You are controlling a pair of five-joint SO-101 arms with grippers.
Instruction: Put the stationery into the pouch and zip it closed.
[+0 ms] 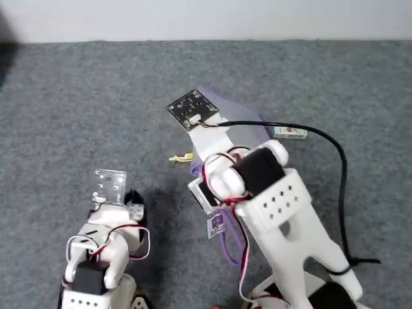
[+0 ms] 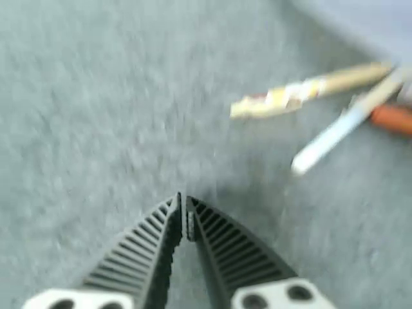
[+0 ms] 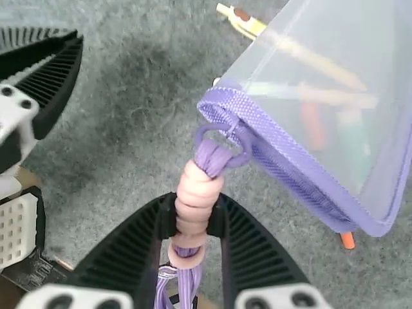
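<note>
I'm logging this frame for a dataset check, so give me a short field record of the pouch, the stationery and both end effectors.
surface: grey carpeted table
pouch: translucent purple zip pouch, zip end raised off the table
zip pull: purple cord with pink bead, tied to the pouch's zip ring
right end effector: shut on the cord's bead
left end effector: shut, empty, over bare carpet
stationery: yellow pencil and white pen lie on the carpet, far ends at the pouch; more items show through its wall
</note>
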